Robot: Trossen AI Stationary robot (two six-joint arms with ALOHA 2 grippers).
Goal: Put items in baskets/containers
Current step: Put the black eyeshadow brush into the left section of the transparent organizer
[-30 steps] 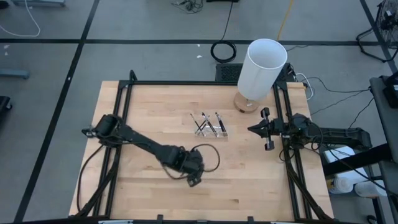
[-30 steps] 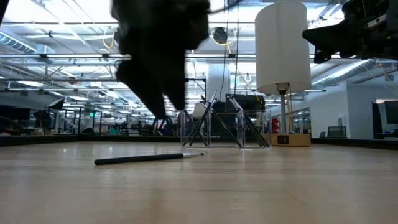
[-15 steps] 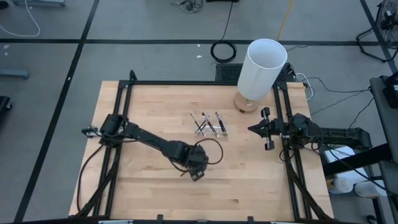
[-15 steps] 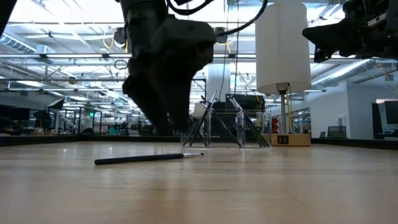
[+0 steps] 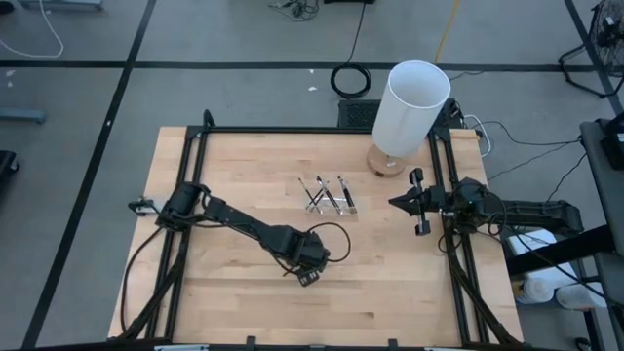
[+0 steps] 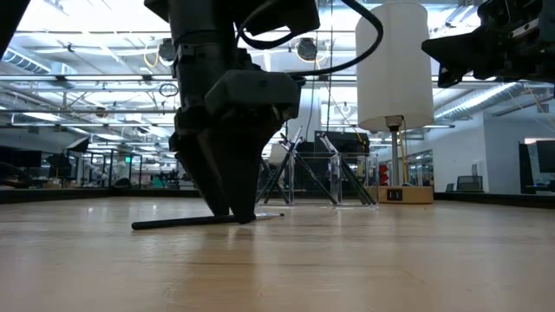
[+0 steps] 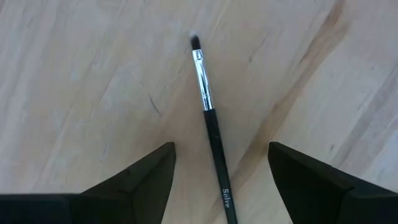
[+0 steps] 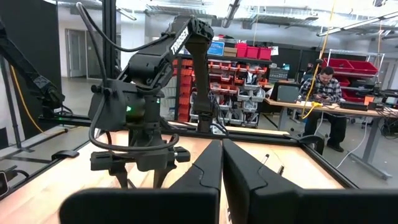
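left gripper (image 7: 219, 180): fingers spread, straddling the stick (image 7: 210, 121) on desk (image 5: 234, 302) | stick's rear end cut off | right gripper (image 5: 394, 203): fingers closed, empty | tray (image 5: 329, 195) sticks indistinct

One loose brush (image 7: 210, 122) on the desk (image 5: 234, 175), several in one clear tray (image 5: 330, 195), one white cylinder (image 5: 409, 107).

Overhead view looks straight down; low view skims level across the same table (image 5: 390, 283).
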